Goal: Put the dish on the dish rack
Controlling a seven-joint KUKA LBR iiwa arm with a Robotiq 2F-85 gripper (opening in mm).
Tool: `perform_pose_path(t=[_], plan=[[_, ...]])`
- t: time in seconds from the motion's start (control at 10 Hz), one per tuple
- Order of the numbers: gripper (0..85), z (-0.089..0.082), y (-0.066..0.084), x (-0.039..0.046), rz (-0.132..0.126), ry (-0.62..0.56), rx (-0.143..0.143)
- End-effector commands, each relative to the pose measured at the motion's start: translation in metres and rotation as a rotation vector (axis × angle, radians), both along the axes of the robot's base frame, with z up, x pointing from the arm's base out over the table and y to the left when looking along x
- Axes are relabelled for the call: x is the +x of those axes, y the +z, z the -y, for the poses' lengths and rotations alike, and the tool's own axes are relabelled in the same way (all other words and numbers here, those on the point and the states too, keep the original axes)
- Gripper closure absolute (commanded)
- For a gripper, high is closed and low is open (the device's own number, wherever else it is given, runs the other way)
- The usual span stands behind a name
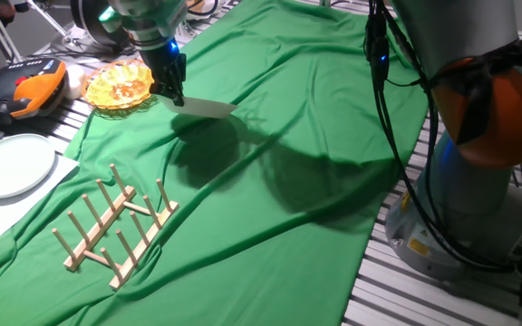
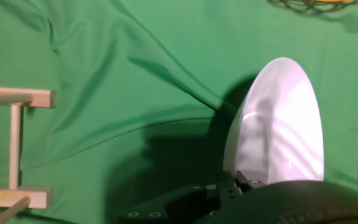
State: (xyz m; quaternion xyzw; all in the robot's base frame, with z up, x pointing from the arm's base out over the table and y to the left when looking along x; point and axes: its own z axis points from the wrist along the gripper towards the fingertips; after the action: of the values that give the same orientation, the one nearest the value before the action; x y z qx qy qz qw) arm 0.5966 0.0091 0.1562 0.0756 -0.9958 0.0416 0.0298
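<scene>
A wrinkled green cloth (image 1: 297,163) covers most of a table (image 1: 397,272) whose ribbed metal top shows along the right edge. Dark soft shadows lie on the cloth near its middle. At the left edge sit a pale plate (image 1: 12,165) on white paper, an orange-yellow glass dish (image 1: 120,86) and an orange-and-black device (image 1: 27,91).
</scene>
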Motion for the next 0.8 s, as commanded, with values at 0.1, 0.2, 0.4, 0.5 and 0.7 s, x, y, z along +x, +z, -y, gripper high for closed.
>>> perform_pose_path(t=[0.1, 0.2, 0.4, 0.5, 0.7], plan=[[85.0, 0.0000, 0.0000, 0.0000, 0.010, 0.010, -0.010], [85.0, 0.0000, 0.0000, 0.0000, 0.027, 0.024, -0.024], [85.0, 0.0000, 0.0000, 0.0000, 0.061, 0.053, -0.036], [85.0, 0.0000, 0.0000, 0.0000, 0.070, 0.066, -0.040], [85.0, 0.0000, 0.0000, 0.0000, 0.101, 0.091, -0.090]])
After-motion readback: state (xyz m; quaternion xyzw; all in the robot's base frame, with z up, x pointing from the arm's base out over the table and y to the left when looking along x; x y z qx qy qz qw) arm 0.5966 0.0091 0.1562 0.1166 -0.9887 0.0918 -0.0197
